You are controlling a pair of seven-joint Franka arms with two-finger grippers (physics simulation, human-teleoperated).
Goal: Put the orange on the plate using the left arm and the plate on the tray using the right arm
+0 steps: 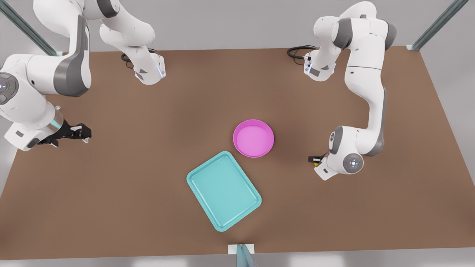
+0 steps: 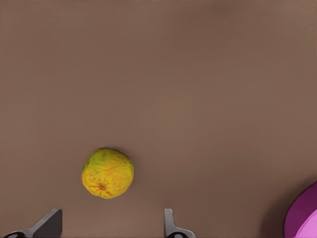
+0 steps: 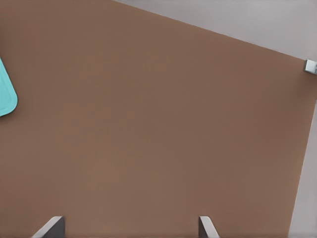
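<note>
Orange: the small, lumpy, yellow-orange fruit (image 2: 107,173) lies on the bare table, apart from the plate. In the front view only a yellow speck by the black fingers can be made out, probably the same fruit.

Left gripper: the black two-finger gripper (image 2: 111,224) is held low over the orange, at the front view's right. Its fingers are spread wide, with nothing clamped. The fruit lies just ahead of the fingertips, not between them, so the pose is judged an approach for a grasp.

Plate: the round, magenta-pink, shallow dish (image 1: 253,138) is set near the table's middle and is empty. It lies just beside the tray's far corner; contact cannot be told. A short carry is thus left for each arm.

Tray: the turquoise rectangular tray (image 1: 223,191) with rounded corners is laid at a slant, nearer the front edge, with nothing on it.

Right gripper: the other black gripper (image 1: 79,132) is held at the front view's left, well apart from plate and tray. Its fingers are parted and empty. This arm is judged to be waiting until the plate is loaded.

Surface: a flat, matt brown tabletop (image 1: 148,167) is seen, with no clutter to catch a finger.

Room: plain grey surroundings are shown, with slanted metal struts (image 1: 26,27) at the corners.
</note>
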